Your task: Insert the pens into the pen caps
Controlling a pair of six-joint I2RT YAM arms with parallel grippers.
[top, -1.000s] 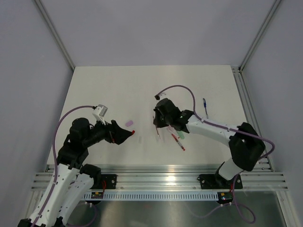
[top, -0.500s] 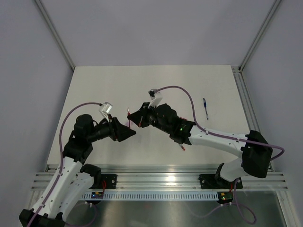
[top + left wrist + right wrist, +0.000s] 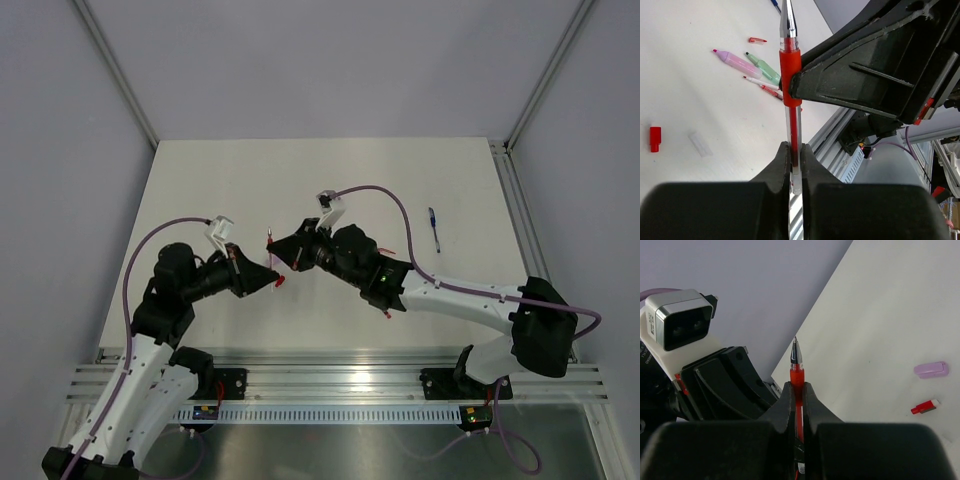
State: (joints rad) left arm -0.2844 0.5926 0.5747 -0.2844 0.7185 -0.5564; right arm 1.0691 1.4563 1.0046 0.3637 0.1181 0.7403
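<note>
A red pen (image 3: 790, 60) is held in the air between both arms, silver tip up in both wrist views. My left gripper (image 3: 794, 148) is shut on its clear rear end. My right gripper (image 3: 797, 385) is shut on its red grip section, just below the tip. In the top view the two grippers meet left of centre, left gripper (image 3: 274, 278) below right gripper (image 3: 277, 247). A red cap (image 3: 655, 138) and a pale clear cap (image 3: 700, 144) lie on the table. A pink cap (image 3: 930, 369) lies near the red cap (image 3: 925, 407).
A pink pen (image 3: 737, 62), a pale green pen (image 3: 765, 70) and thin red pens (image 3: 762, 86) lie together on the white table (image 3: 230, 190). A blue pen (image 3: 433, 228) lies far right. The aluminium rail (image 3: 340, 378) runs along the near edge.
The right arm lifted the red pen off the table and swung it left to the left gripper. The left gripper, open a second ago, closed on the pen's rear end.
</note>
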